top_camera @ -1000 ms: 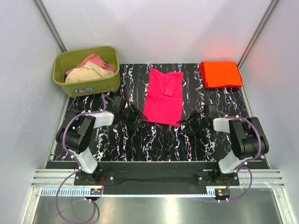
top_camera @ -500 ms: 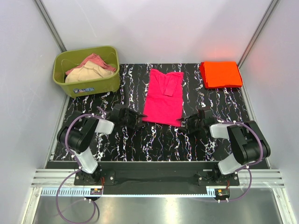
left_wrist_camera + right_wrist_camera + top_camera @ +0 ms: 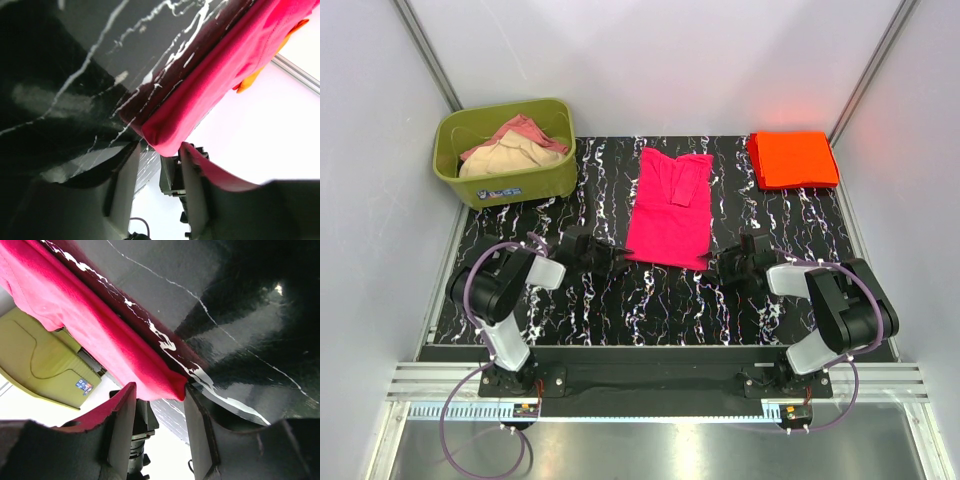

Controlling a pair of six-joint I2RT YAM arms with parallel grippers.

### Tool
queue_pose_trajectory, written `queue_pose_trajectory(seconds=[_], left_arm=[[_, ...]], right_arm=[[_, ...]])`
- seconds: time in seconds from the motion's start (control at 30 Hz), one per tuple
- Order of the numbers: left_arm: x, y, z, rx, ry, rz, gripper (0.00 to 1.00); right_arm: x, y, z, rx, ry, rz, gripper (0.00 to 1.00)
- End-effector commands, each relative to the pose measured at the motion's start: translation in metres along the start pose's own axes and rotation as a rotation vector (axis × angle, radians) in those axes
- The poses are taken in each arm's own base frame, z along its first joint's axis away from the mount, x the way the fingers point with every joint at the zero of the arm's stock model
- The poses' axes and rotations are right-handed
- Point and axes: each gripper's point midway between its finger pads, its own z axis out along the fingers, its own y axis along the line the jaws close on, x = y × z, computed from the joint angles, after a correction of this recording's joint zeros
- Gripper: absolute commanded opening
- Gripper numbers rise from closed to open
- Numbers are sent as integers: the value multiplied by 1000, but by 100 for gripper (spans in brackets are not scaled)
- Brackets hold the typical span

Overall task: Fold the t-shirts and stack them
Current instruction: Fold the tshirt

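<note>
Bench (image 3: 650, 300): black, marbled. Pink t-shirt (image 3: 670, 215) lies flat mid-bench, a sleeve folded over it, hem twd the near edge, so I reckon the next fold is hem-to-collar. Olive tub (image 3: 520, 185) w/ more cloth sits at the far-left corner. Orange t-shirt (image 3: 792, 158) lies folded at the far-right corner, prob. the stack base. My left gripper (image 3: 610, 262) & right gripper (image 3: 720, 268) sit low at the two hem corners. Fingers are apart, a corner btwn each pair, nothing pinched yet.
</note>
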Motion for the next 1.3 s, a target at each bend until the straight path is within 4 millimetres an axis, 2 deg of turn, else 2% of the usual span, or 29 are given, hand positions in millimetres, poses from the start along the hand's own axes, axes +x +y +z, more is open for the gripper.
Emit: queue_pose_trajectory(seconds=[0.0, 0.1, 0.13, 0.17, 0.23, 0.27, 0.3, 0.33, 0.47, 0.53, 0.7, 0.73, 0.77, 0.83, 0.87, 0.9, 0.93, 1.0, 1.03, 1.1, 1.13, 1.2, 1.23, 1.27], left_arm=[[-17, 23, 9, -63, -77, -1, 41], [-16, 20, 13, -61, -66, 12, 33], [-16, 18, 15, -59, -61, 14, 30], [-15, 20, 16, -61, -53, 15, 25], [-14, 13, 19, -46, -44, 38, 19], [-13, 15, 19, -59, -40, 45, 9], [-13, 14, 19, -62, -40, 53, 2], [-13, 13, 19, -64, -38, 65, 0], [-2, 14, 11, -80, -13, 82, 0], [4, 23, 6, -115, -2, 92, 0], [37, 30, -13, -121, 34, 128, 0], [41, 38, -17, -132, 35, 102, 0], [51, 34, -23, -106, 41, 115, 0], [59, 41, -31, -111, 46, 116, 0], [69, 38, -38, -92, 52, 136, 0], [72, 44, -42, -100, 51, 140, 0], [77, 46, -47, -97, 52, 128, 0], [90, 43, -60, -56, 56, 142, 0], [93, 40, -69, -29, 46, 136, 0], [99, 56, -78, -53, 46, 148, 0], [102, 50, -86, -17, 41, 140, 0], [109, 64, -94, -39, 47, 154, 0], [117, 63, -101, -20, 57, 161, 0], [117, 71, -105, -40, 54, 163, 0]], right_arm=[[-16, -40, 3, 147, -100, 6, 50], [-17, -43, 5, 161, -99, -3, 44], [-17, -44, 6, 167, -101, -4, 38], [-18, -44, 7, 167, -104, -5, 27], [-19, -42, 8, 167, -108, -13, 20], [-18, -40, 8, 165, -104, -27, 9], [-18, -40, 8, 169, -102, -34, 3], [-17, -40, 8, 174, -98, -47, 0], [-11, -33, -1, 192, -67, -135, 0], [-8, -27, -10, 193, -56, -196, 0], [3, -24, -31, 197, -7, -300, 0], [6, -26, -39, 208, 2, -311, 0], [9, -27, -43, 212, 14, -324, 0], [14, -37, -54, 237, 43, -351, 0], [18, -43, -59, 253, 66, -366, 0], [20, -50, -64, 268, 79, -366, 0], [23, -48, -72, 248, 85, -378, 0], [28, -64, -85, 281, 112, -390, 0], [31, -64, -93, 264, 113, -405, 0], [38, -79, -103, 281, 147, -408, 0], [41, -79, -110, 263, 156, -414, 0], [47, -92, -120, 289, 184, -407, 0], [50, -90, -127, 265, 188, -419, 0], [52, -92, -131, 263, 195, -422, 0]])
